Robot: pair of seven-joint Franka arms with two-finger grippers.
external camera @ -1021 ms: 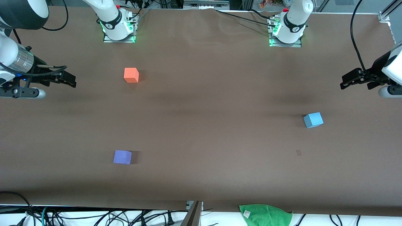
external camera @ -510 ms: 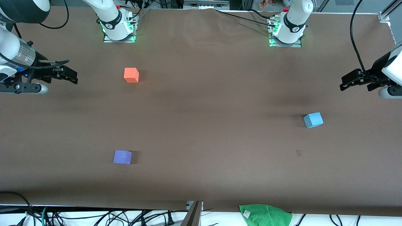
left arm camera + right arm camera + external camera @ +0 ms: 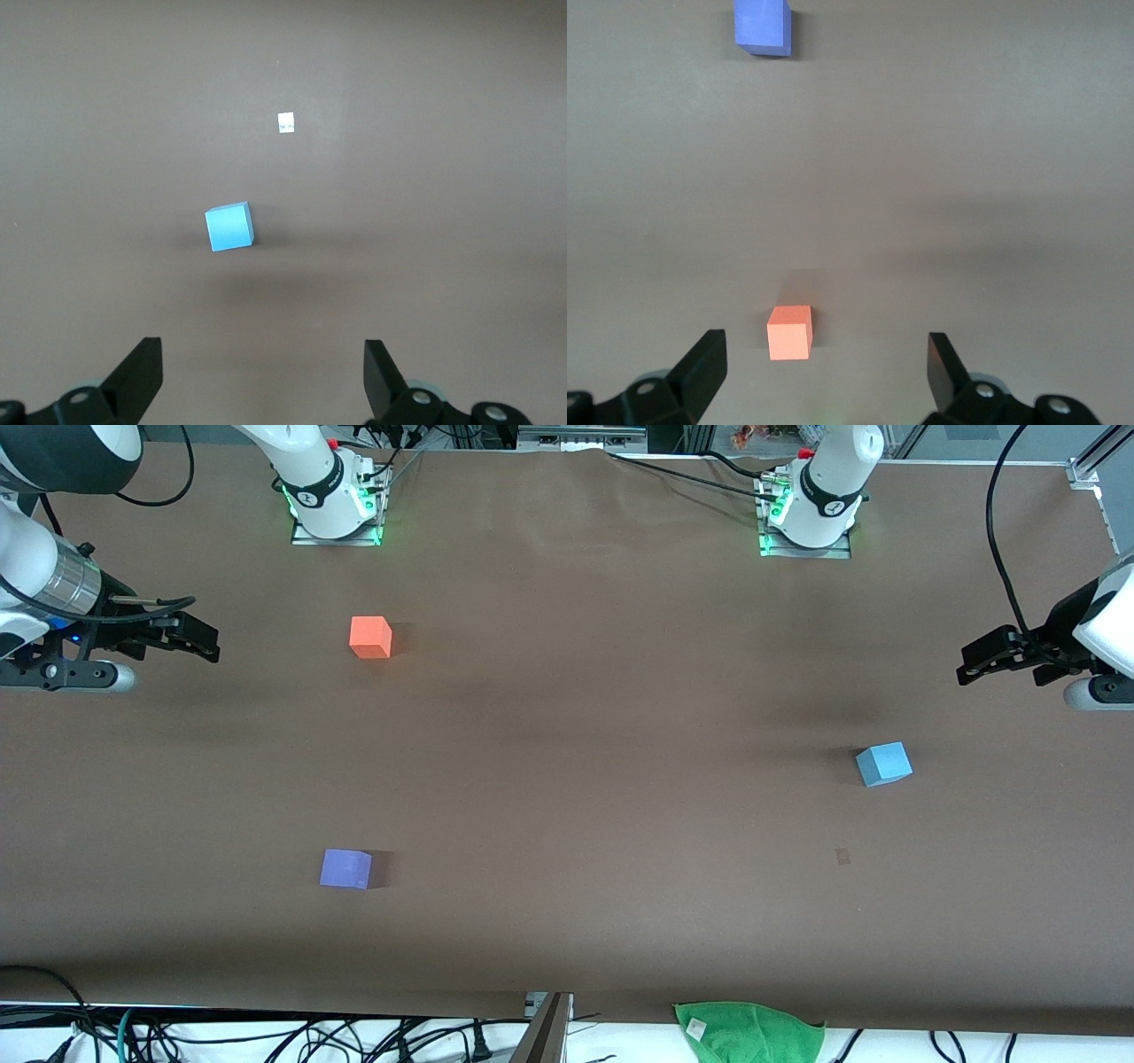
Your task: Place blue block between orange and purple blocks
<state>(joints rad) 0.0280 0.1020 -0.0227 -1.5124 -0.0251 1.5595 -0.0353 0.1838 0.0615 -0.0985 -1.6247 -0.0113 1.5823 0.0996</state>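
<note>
**Three cubes spread across the brown table, both grippers wide and empty**

Three small matte cubes of equal size lie on the table, one of each colour. The light sky-blue matte cube (image 3: 883, 764) sits alone toward the left arm's end of the table, flat on the surface and turned slightly askew to the table's edges. The bright orange matte cube (image 3: 370, 638) and the violet-purple matte cube (image 3: 345, 869) both lie toward the right arm's end, well apart from each other, the orange one farther from the front camera and the purple one nearer. The stretch of table between them is bare, and the blue cube lies well apart from both.

Two grippers are in view. The left gripper (image 3: 974, 662) hangs above the left arm's end of the table, its black fingers (image 3: 142, 376) spread wide and holding nothing; its wrist view looks down on the blue cube (image 3: 229, 227) and a small white paper tag (image 3: 285, 122) near it. The right gripper (image 3: 197, 642) hangs above the right arm's end of the table, likewise spread wide and empty.

The smooth brown table covering (image 3: 585, 779) has faint creases near the arm bases. A crumpled green terry cloth (image 3: 749, 1032) lies at the table edge nearest the front camera, and black cables (image 3: 266, 1036) tangle along that same edge.
</note>
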